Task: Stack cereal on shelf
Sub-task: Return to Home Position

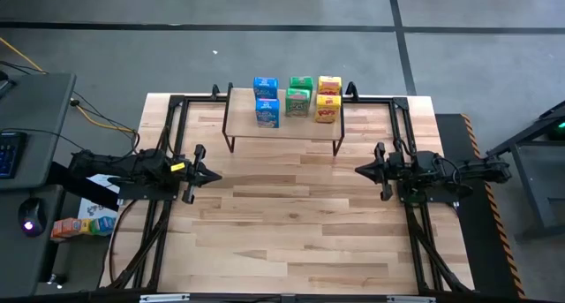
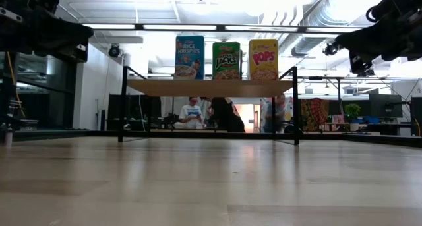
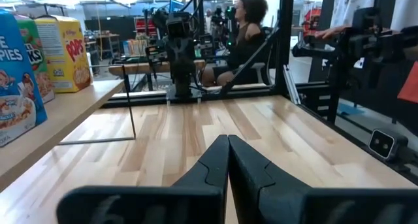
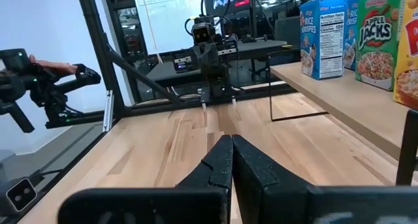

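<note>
Over the left side of the large pale-wood tabletop [image 1: 291, 223]: left gripper [image 1: 214, 176], its two dark fingers [image 3: 209, 165] pressed tip to tip, closed on itself, pointing across toward the middle. Opposite, over the right side at about the same depth: right gripper [image 1: 360, 170], fingers [image 4: 219, 162] likewise pressed together, closed on itself, pointing back at the left one. Tips of the two well apart.

Beyond both grippers, toward the far edge and roughly centred between them: low rectangular light-wood shelf [image 1: 291, 131] on thin black metal legs, well apart from either gripper.

On its board, six small printed cereal boxes, upright, in three pairs, one box behind the other in each:
- Toward the left arm's side, two blue cereal boxes [image 1: 267, 111].
- In the middle, two green cereal boxes [image 1: 297, 102].
- Toward the right arm's side, two yellow-and-red cereal boxes [image 1: 327, 108].

Pairs just beside one another.

From table height, three printed fronts in a row along the shelf top: blue [image 2: 190, 57], green [image 2: 226, 60], yellow [image 2: 264, 59]. Both arms raised above the tabletop at that picture's two edges.
</note>
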You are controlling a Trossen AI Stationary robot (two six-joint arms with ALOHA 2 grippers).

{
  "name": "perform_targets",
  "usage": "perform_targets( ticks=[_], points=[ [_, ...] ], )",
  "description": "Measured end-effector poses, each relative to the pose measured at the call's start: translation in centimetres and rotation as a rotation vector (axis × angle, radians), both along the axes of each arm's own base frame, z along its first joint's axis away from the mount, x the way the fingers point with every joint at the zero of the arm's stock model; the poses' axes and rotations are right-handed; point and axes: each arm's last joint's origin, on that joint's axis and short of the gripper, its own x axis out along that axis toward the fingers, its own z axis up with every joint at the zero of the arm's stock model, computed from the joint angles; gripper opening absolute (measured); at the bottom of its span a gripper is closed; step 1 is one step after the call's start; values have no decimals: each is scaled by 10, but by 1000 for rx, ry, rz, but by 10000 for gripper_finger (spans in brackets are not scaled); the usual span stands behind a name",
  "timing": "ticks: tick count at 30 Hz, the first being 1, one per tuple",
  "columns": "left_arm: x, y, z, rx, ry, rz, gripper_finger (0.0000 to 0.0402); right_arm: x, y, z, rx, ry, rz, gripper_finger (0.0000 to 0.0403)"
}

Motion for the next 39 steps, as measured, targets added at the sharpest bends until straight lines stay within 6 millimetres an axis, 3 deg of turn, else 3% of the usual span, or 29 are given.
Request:
perform_targets(
  ticks=[39],
  points=[
    [1,0,-1,1,10,0,1,1,2,-1,-1,13,18,0]
  ],
)
